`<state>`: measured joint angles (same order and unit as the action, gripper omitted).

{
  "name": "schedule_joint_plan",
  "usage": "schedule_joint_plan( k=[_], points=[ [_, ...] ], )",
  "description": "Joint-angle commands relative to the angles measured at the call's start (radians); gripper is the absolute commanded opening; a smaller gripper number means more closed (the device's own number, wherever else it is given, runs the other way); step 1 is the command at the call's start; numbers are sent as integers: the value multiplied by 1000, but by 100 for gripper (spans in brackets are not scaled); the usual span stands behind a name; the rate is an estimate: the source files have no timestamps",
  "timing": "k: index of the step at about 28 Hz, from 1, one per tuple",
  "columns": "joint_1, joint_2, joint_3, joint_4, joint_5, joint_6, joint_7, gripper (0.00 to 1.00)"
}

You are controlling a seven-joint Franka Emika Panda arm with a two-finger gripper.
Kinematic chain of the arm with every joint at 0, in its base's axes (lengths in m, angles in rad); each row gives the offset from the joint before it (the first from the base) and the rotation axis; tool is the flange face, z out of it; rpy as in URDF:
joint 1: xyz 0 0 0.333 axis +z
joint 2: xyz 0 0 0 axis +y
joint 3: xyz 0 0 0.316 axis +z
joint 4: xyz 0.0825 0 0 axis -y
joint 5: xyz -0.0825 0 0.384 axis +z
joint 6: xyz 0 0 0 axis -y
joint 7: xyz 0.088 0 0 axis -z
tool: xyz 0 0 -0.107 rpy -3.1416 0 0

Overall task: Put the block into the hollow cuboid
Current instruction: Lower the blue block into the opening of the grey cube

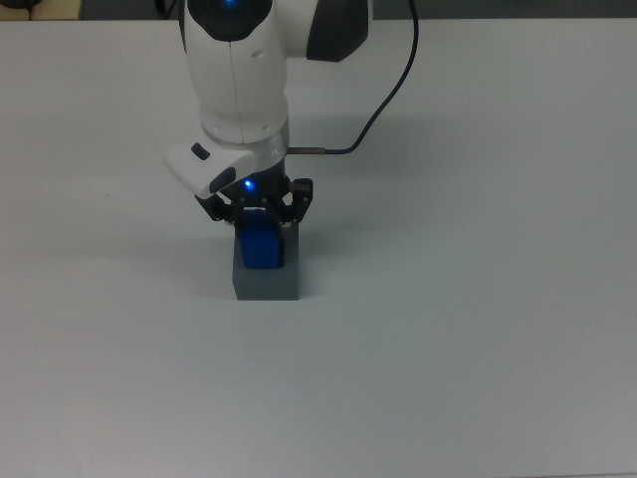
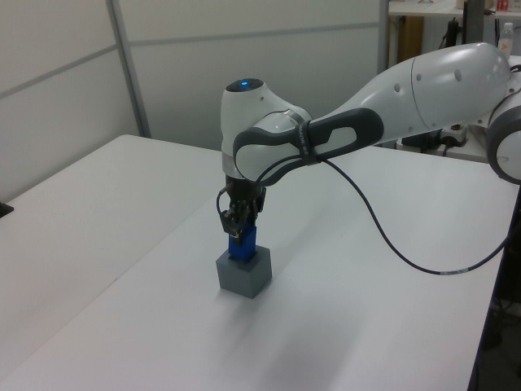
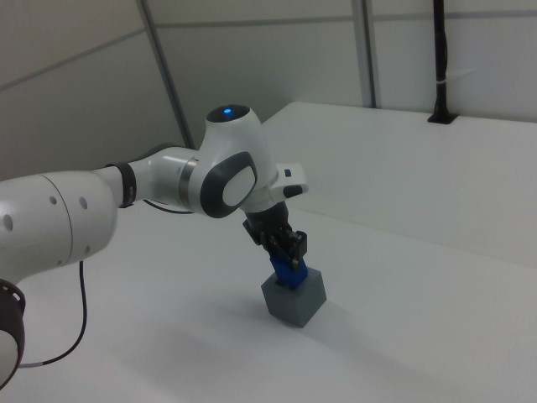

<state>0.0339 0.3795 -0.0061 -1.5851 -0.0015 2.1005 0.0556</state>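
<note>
The grey hollow cuboid (image 1: 267, 278) (image 2: 243, 274) (image 3: 294, 298) stands on the white table (image 1: 478, 329). A bright blue block (image 1: 259, 245) (image 2: 241, 244) (image 3: 287, 273) stands upright on the cuboid's top, over the recess, not yet sunk in. My gripper (image 1: 258, 211) (image 2: 240, 221) (image 3: 284, 248) is directly above the cuboid, shut on the block's upper part, with its black fingers on either side. The white arm covers the block's top in the top view.
A black cable (image 1: 383, 95) runs from the wrist toward the top view's upper edge. A grey partition wall (image 2: 203, 65) borders the table's far side. Desks with equipment (image 2: 456, 130) stand at the left view's upper right.
</note>
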Motion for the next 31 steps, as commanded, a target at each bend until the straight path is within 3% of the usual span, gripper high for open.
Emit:
schedule_joint_plan(
  k=[1, 31],
  points=[
    [6, -8, -6, -4, 3, -10, 10, 0],
    [6, -10, -9, 4, -5, -56, -43, 3]
  ],
)
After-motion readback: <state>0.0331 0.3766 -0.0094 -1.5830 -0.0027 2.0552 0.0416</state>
